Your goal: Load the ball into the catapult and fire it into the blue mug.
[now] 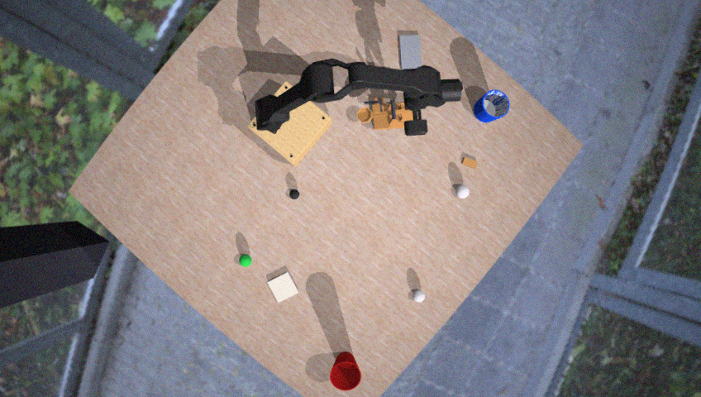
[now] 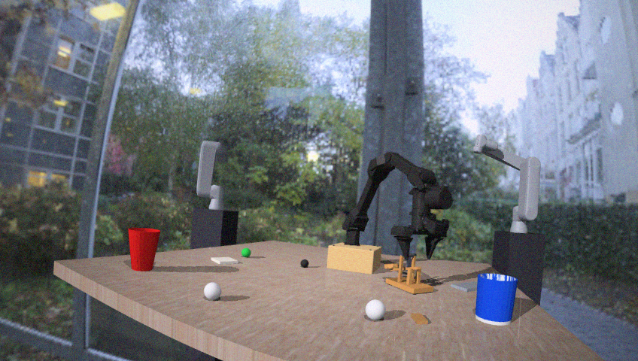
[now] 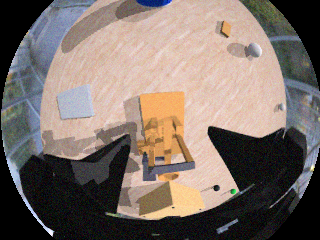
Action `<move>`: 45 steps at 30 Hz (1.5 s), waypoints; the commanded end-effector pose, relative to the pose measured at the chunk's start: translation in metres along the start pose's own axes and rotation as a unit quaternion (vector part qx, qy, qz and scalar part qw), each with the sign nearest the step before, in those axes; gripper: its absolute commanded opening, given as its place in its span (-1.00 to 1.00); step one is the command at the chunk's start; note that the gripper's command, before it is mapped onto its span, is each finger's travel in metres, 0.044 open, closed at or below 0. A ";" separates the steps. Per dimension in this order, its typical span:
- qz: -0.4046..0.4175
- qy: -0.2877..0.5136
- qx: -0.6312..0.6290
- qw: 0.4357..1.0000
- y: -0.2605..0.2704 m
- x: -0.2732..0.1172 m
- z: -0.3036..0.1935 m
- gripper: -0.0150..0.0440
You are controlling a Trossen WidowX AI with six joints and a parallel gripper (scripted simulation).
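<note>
From above, the green ball [image 1: 245, 260] [image 2: 246, 253] [image 3: 233, 191] lies at eight o'clock on the table [image 1: 354, 221] [image 2: 277, 308] [image 3: 200, 75], the red cup [image 1: 345, 375] [image 2: 144, 249] at six, the catapult [image 1: 381, 121] [image 2: 409, 285] [image 3: 162, 107] at one. Over it the gripper [image 1: 417, 113] [image 2: 418, 259] [image 3: 171, 134] stands wide, holding nothing. One white ball [image 1: 462, 191] [image 2: 375, 310] [image 3: 254, 50] is at three, the blue mug [image 1: 484, 111] [image 2: 495, 298] [image 3: 155, 2] at two.

Orange catapult [image 1: 381, 121] [image 2: 409, 286] [image 3: 162, 106] upright on table; blue mug [image 1: 484, 111] [image 2: 495, 298] [image 3: 155, 2] upright, apart.

From here, the wooden table [image 1: 364, 221] [image 2: 286, 308] [image 3: 200, 85] carries, seen from above, a red cup [image 1: 345, 375] [image 2: 144, 249] near six o'clock and a blue mug [image 1: 487, 110] [image 2: 495, 298] [image 3: 155, 2] towards two.
</note>
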State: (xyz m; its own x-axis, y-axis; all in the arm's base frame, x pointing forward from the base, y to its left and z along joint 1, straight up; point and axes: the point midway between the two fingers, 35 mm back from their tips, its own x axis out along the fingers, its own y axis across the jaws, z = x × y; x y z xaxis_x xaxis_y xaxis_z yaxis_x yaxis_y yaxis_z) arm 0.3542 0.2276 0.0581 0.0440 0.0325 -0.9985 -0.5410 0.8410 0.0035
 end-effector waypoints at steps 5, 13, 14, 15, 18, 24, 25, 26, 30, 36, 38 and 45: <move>0.001 0.005 -0.001 1.000 0.000 0.016 -0.003 1.00; 0.001 0.005 -0.001 1.000 0.000 0.029 -0.003 1.00; 0.001 0.005 -0.001 1.000 0.000 0.030 -0.003 1.00; 0.001 0.005 -0.001 1.000 0.000 0.032 -0.002 1.00; 0.001 0.005 -0.001 1.000 0.000 0.037 -0.002 1.00; 0.001 0.005 -0.001 1.000 0.000 0.047 -0.003 1.00; 0.001 0.005 -0.001 1.000 0.000 0.048 -0.003 1.00; 0.001 0.005 -0.001 1.000 0.000 0.050 -0.003 1.00; 0.001 0.005 -0.001 1.000 0.000 0.056 -0.003 1.00; 0.001 0.005 -0.001 1.000 0.000 0.066 -0.004 1.00; 0.001 0.005 -0.001 1.000 0.000 0.067 -0.004 1.00; 0.000 0.003 0.000 1.000 0.000 0.063 -0.002 0.56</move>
State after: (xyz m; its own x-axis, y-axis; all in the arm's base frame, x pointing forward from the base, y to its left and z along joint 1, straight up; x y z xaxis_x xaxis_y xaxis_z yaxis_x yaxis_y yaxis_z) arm 0.3549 0.2284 -0.0057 0.0376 0.0283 -0.9989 -0.5416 0.8406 0.0034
